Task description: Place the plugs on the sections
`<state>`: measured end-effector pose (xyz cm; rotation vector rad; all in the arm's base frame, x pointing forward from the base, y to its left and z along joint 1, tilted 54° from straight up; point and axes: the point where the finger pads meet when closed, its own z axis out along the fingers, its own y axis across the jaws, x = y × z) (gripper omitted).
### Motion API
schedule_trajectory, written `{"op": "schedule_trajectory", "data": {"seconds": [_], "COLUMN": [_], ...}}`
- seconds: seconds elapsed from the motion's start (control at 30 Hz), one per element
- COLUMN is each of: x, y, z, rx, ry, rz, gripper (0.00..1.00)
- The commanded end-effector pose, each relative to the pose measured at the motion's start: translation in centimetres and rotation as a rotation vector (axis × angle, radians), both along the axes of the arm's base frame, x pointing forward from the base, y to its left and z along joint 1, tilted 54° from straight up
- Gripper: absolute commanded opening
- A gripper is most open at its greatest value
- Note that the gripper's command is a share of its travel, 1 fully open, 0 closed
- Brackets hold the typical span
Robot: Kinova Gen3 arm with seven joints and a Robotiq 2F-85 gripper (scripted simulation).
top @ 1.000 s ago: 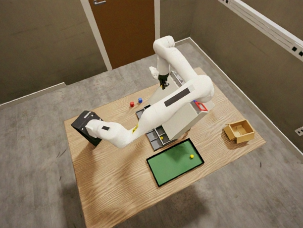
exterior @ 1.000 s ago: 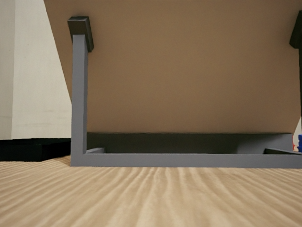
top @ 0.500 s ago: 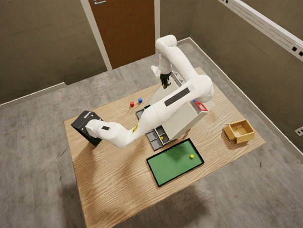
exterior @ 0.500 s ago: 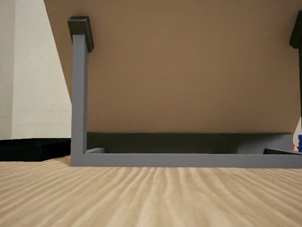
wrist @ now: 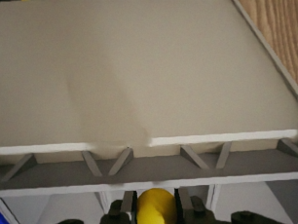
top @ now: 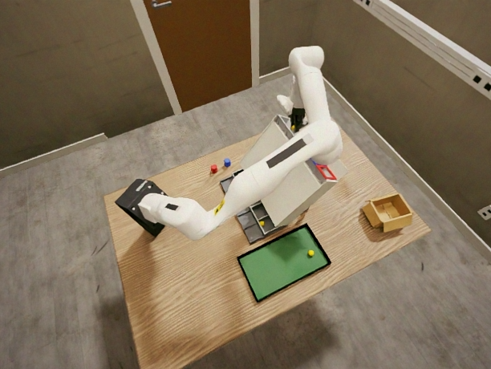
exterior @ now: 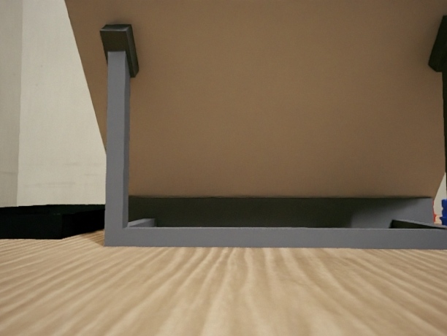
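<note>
Gripper (top: 296, 124) (wrist: 156, 205) clenched on yellow marble (top: 293, 127) (wrist: 156, 206); wood tbl (top: 192, 277) (exterior: 226, 288) (wrist: 279, 24), brown door (top: 204, 48) behind, prob. shut.

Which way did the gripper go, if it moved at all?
Yes, the gripper moved right in the top view, farther from the brown door.
</note>
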<state>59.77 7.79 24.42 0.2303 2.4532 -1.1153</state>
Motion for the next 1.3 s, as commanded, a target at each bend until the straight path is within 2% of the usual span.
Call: {"op": "schedule_trajectory", "data": {"seconds": [0.0,0.47,0.5,1.03,1.07,1.27], "x": [2.3,2.3,3.2,3.2,3.2,3.2], "y": [0.3,0.3,-1.9,-1.9,-1.9,-1.9], "z": [0.7,0.7,-1.1,-1.1,-1.1,-1.1], "rx": [0.0,0.0,0.001,0.001,0.001,0.001], "ry": [-0.011,-0.011,-0.011,-0.011,-0.011,-0.011], "rz": [0.005,0.005,0.005,0.005,0.005,0.005], "gripper": [0.0,0.0,0.0,0.0,1.0,1.0]}}
